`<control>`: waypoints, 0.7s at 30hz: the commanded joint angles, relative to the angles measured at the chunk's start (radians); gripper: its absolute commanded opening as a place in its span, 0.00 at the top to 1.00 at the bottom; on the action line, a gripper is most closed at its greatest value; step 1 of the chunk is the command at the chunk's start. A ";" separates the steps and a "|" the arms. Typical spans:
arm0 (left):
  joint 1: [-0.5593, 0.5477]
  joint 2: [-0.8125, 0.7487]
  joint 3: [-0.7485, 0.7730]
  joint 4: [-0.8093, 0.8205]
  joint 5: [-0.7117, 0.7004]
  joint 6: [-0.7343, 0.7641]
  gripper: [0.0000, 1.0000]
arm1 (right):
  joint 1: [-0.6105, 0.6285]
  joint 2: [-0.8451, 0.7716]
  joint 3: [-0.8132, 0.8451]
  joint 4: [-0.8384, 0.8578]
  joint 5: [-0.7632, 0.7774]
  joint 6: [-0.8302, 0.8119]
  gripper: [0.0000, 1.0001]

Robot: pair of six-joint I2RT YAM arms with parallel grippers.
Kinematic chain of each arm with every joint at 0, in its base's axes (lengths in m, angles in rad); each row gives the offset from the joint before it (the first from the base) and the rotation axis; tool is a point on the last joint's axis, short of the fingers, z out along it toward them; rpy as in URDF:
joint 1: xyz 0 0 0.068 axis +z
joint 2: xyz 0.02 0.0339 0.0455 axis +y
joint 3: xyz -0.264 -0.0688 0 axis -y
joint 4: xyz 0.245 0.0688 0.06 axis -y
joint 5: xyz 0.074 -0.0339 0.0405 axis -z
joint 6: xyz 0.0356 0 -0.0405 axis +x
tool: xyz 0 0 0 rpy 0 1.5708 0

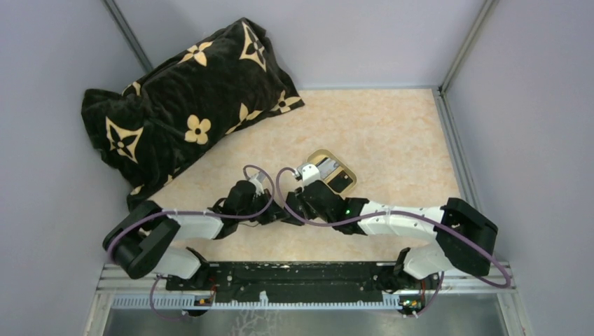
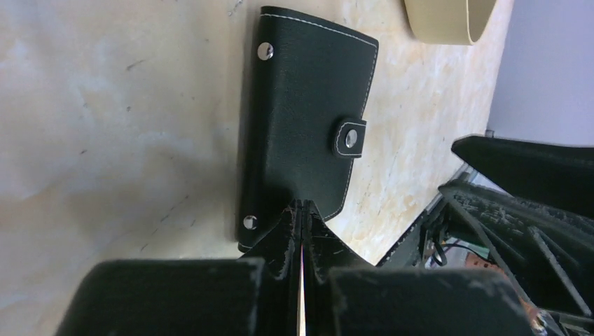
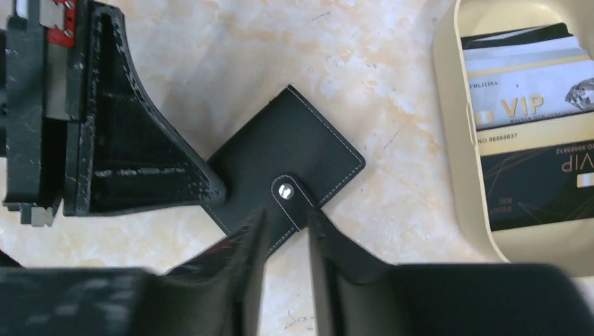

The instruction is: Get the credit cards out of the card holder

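- Credit cards lay in the gold-rimmed tray, seen from above.
- Left wrist: left gripper was shut, empty, over the closed card holder, below the tray.
- Right wrist: right gripper stood slightly parted astride the holder's snap tab, left of the tray; its cards read "VIP".

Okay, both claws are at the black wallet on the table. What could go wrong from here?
1. The left claw is shut over one edge of the flat black stitched card holder, not gripping it. A hard pull could tug it away.
2. The right claw stands slightly open astride the small snap tab, which looks fastened. It may slip off without unsnapping it.
3. The cream oval tray holding plastic cards lies close by, so a jerk could knock it.
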 commanded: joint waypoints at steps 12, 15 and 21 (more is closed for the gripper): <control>0.005 0.168 -0.009 0.107 0.046 -0.026 1.00 | -0.069 0.178 0.046 0.113 -0.066 -0.124 0.44; 0.007 0.170 -0.003 0.094 0.046 -0.022 1.00 | -0.070 0.209 0.036 0.134 -0.101 -0.122 0.44; 0.011 0.178 -0.004 0.094 0.051 -0.020 1.00 | -0.070 0.240 0.030 0.133 -0.142 -0.114 0.45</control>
